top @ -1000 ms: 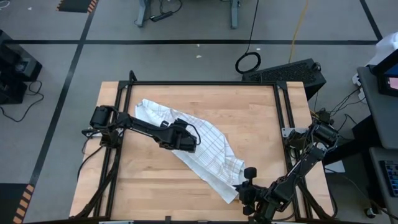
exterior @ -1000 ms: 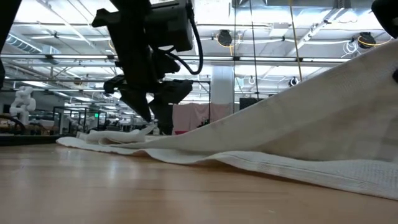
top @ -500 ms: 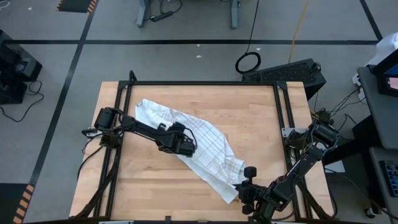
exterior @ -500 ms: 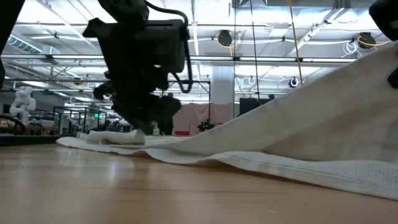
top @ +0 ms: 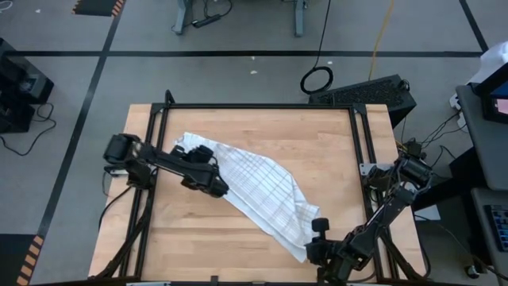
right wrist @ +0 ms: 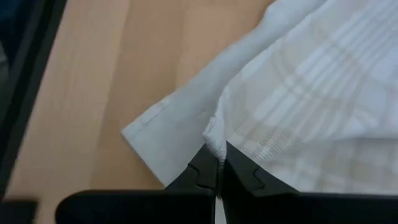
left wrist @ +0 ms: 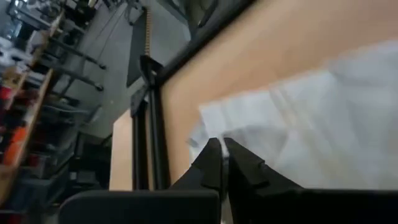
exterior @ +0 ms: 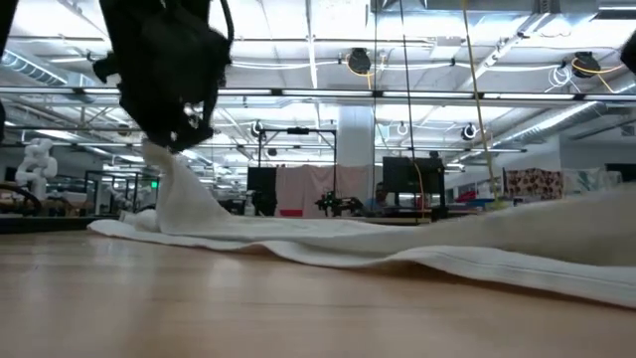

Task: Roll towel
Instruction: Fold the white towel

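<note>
Setting: wooden table (top: 333, 159) inside a black frame, on a grey workshop floor with black floor lines; the low view looks across into a large hall with ceiling lights.
Towel: the towel (top: 258, 191) lies crumpled in a loose diagonal band, from the far left part of the table to the near right part, not spread flat.
Left gripper: the left gripper (left wrist: 222, 149) sits over the towel's far-left end, its jaws pinched shut on a fold of cloth; the low view shows that fold drawn up into a small peak above the table.
Left arm pose: reaches from the left edge of the table inward, low and nearly level, wrist tipped down to the cloth.
Right gripper: the right gripper (right wrist: 219, 158) is at the near right corner of the towel, jaws closed on its edge beside the hem.
Right arm pose: folded back along the near right side of the table, gripper low.
Step in hand: both ends look taken; likely straightening before any rolling, which has not begun.
Next move calls for: drawing the two ends apart to tension and flatten the cloth, without tugging it free of either pinch.
</note>
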Tool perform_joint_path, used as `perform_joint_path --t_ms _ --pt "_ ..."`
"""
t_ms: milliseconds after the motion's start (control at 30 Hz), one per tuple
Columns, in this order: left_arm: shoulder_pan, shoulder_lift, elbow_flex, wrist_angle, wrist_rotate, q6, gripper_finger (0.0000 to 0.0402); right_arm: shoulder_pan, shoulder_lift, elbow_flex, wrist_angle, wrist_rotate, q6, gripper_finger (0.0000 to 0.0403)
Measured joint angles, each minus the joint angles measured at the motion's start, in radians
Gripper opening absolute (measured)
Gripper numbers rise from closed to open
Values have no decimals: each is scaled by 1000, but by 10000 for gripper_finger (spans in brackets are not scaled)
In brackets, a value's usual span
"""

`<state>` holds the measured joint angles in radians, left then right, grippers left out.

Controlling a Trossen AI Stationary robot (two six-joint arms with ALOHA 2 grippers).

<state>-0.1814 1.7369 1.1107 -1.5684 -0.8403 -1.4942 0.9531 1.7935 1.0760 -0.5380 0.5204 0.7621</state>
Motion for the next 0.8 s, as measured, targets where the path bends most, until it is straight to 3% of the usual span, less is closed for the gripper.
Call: perform_joint_path --t_ms 167,367,600,733,800 --pt "-10 -67 -18 -1 34 23 5 43 0 0 -130 -126 132 0" --pt "0 -127 -8 -1 -61 129 7 125 -6 0 -342 -211 310 0" --pt "26 -171 -8 -3 -65 494 8 202 -47 0 -473 -210 429 0" --pt "22 -211 10 -4 -76 565 9 228 -70 0 -497 -158 465 0" --pt "15 -232 30 -1 -131 568 9 235 -78 0 -497 -128 468 0"
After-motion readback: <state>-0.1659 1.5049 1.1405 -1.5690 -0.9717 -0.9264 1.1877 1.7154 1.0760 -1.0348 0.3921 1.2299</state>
